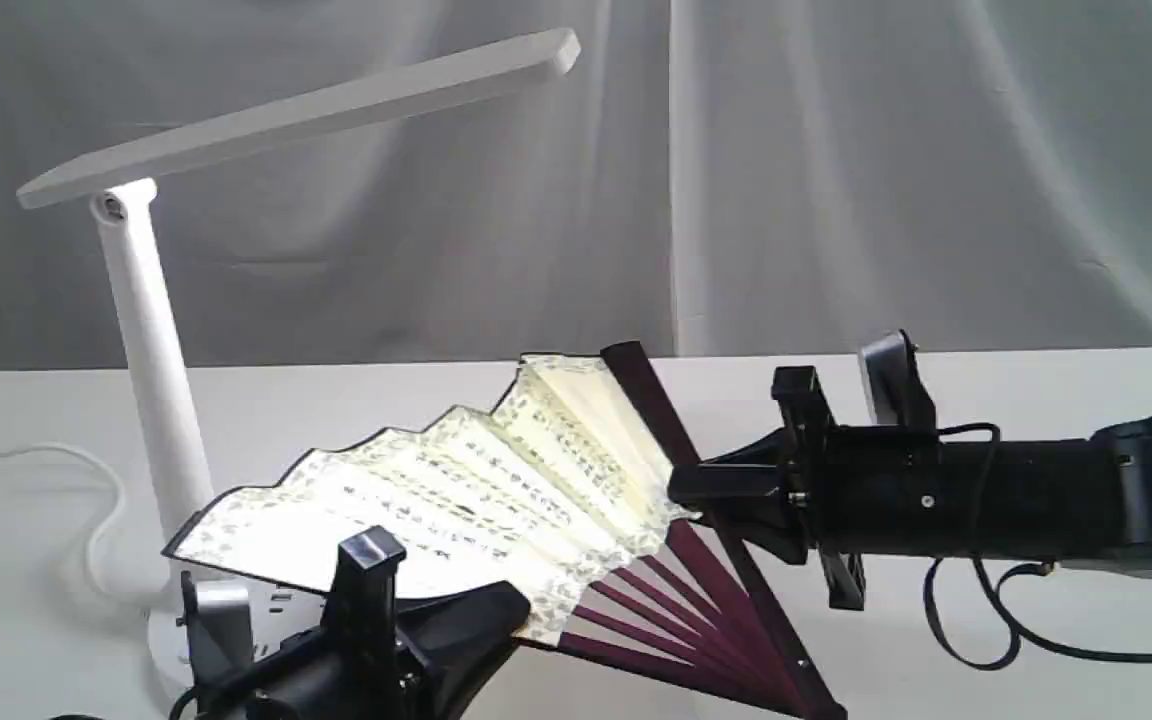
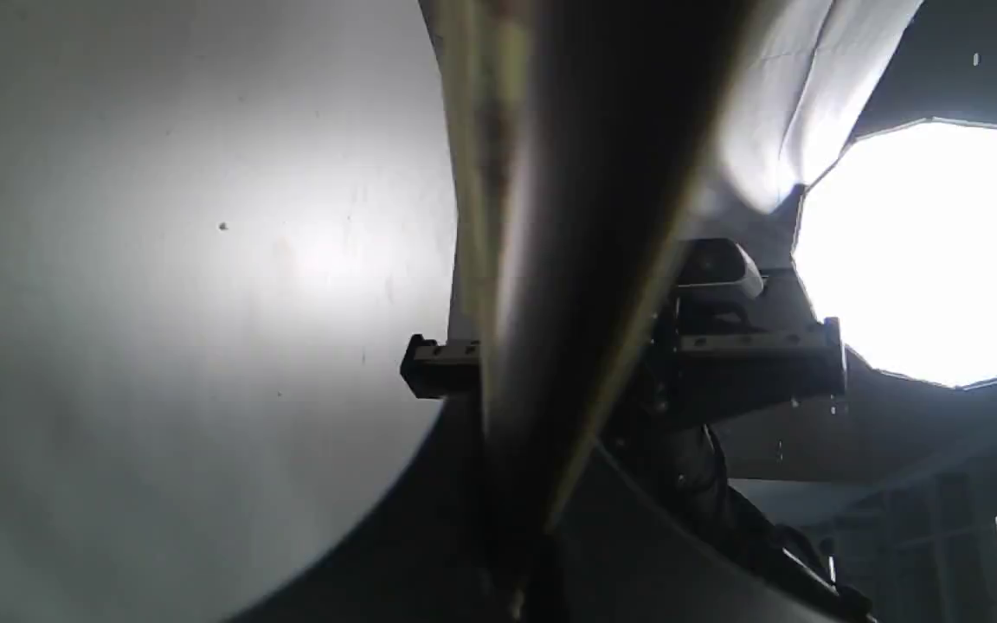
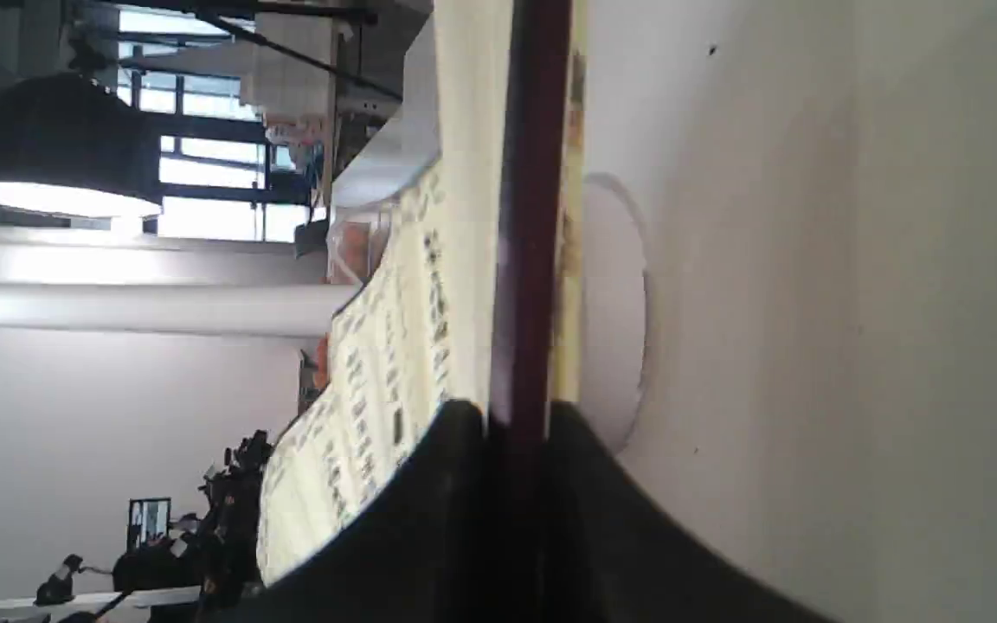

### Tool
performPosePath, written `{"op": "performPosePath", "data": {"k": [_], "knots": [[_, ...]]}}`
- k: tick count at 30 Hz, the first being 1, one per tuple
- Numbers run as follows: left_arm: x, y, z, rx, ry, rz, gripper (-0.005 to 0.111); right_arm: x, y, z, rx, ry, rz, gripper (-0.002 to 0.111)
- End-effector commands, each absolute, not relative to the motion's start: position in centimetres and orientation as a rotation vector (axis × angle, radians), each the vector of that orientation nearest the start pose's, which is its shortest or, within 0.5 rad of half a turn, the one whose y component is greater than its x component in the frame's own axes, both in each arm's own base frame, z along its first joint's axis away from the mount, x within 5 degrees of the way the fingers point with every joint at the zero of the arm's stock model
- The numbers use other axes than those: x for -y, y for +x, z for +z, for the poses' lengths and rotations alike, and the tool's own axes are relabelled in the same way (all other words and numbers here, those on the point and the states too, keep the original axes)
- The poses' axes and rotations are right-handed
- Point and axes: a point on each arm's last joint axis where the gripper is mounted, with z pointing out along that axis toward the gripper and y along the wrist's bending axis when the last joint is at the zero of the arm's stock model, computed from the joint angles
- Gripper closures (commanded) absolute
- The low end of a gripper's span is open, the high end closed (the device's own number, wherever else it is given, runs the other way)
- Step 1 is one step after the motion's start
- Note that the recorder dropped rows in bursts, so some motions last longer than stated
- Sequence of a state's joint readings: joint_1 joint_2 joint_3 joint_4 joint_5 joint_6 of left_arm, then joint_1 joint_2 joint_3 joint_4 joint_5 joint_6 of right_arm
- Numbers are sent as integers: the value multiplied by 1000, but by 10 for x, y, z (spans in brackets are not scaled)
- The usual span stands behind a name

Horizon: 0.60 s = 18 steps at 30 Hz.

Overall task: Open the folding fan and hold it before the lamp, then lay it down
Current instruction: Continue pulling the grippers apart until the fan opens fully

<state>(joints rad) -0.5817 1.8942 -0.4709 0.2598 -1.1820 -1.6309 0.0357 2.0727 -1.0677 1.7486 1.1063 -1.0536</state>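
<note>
The folding fan (image 1: 466, 490) is spread wide, cream pleats with black calligraphy facing the exterior camera, maroon ribs meeting at the lower right. It is held up in front of the white lamp's stem (image 1: 151, 350) and round base. My right gripper (image 1: 698, 488) is shut on the far maroon guard stick (image 3: 529, 216). My left gripper (image 1: 496, 612) is shut on the near edge of the fan (image 2: 542, 260), low in the exterior view. The lamp's flat bar head (image 1: 306, 110) reaches over the fan.
A white cord (image 1: 96, 500) loops from the lamp base across the white table (image 1: 1036, 400). A grey curtain hangs behind. The right arm's black cable (image 1: 976, 630) droops toward the table. A bright studio light (image 2: 923, 251) shows in the left wrist view.
</note>
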Motion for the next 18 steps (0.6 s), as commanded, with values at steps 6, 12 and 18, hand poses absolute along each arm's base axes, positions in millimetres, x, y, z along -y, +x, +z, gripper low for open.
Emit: {"op": "performPosePath", "data": {"k": [6, 12, 18], "knots": [[180, 231, 133, -1904, -719, -1697, 107, -52, 383, 139, -2215, 375, 1544, 108], [180, 233, 134, -1892, -724, -1697, 107, -35, 385, 138, -2193, 424, 1516, 108], [180, 233, 134, -1886, -732, -1694, 107, -9, 386, 138, -2159, 492, 1479, 108]]}}
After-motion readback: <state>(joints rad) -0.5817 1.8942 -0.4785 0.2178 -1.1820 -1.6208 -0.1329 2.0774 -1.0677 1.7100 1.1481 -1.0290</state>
